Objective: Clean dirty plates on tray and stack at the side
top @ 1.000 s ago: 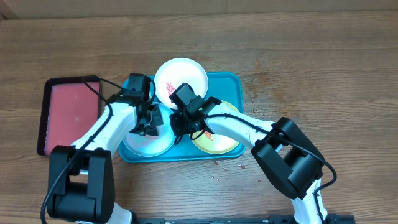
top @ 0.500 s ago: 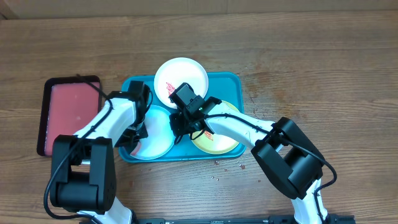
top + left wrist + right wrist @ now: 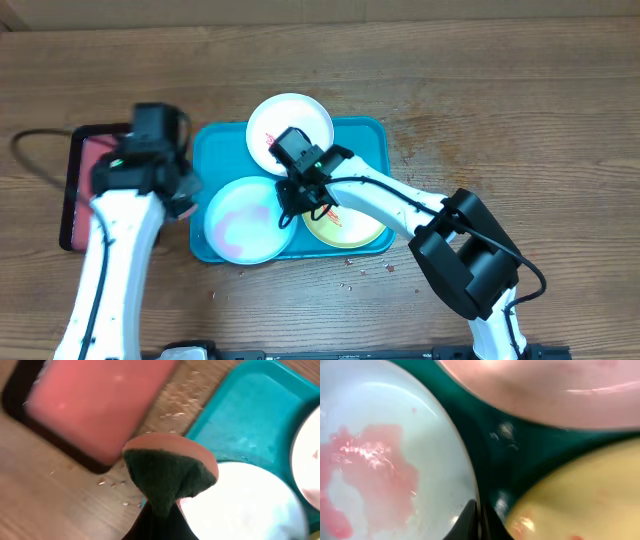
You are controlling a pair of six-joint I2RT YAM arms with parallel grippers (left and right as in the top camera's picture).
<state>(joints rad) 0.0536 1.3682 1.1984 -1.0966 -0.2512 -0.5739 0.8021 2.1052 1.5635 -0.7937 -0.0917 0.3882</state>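
The teal tray (image 3: 372,135) holds three plates: white (image 3: 290,122) at the back, pale blue (image 3: 243,222) with a red smear at front left, and yellow-green (image 3: 352,228) at front right. My left gripper (image 3: 181,197) is shut on a sponge (image 3: 167,475), green with an orange-pink edge. It hovers over the teal tray's left rim (image 3: 240,405), next to the pale blue plate (image 3: 240,505). My right gripper (image 3: 291,203) is shut on the pale blue plate's right rim. In the right wrist view its fingers (image 3: 480,519) pinch that rim (image 3: 395,460), beside the yellow-green plate (image 3: 570,495).
A dark-rimmed red tray (image 3: 100,180) with a pink pad (image 3: 95,405) lies left of the teal tray. Small crumbs lie on the wooden table between the trays (image 3: 175,407) and in front of the teal tray (image 3: 350,265).
My left arm has swung left off the pale blue plate to the teal tray's left rim with the sponge, which uncovers the plate. My right gripper has stayed on the plate's rim.
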